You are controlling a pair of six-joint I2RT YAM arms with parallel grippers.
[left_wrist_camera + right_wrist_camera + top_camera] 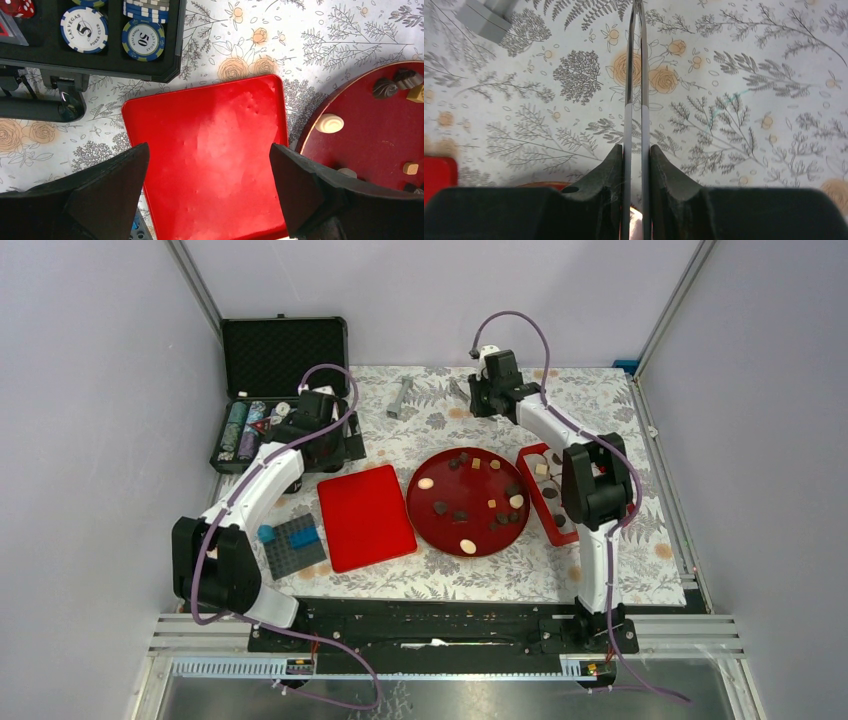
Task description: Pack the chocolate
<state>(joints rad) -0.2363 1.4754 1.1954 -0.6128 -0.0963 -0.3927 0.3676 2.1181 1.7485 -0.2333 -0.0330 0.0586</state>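
Several small chocolates, dark brown, tan and cream, (441,507) lie on a round dark red plate (478,518). More sit in a red box (538,502) to its right, partly hidden by my right arm. My right gripper (476,392) is at the back of the table, shut on metal tweezers (636,75) that point away from it; in its wrist view the gripper (636,148) pinches both blades. My left gripper (209,150) is open and empty above a flat red lid (210,115). A cream chocolate (329,123) and the plate (370,145) show at the right of that view.
An open black case of poker chips (250,425) stands at the back left. A grey studded plate with blue bricks (293,543) lies at the front left. A grey tool (400,397) lies at the back and also shows in the right wrist view (484,17).
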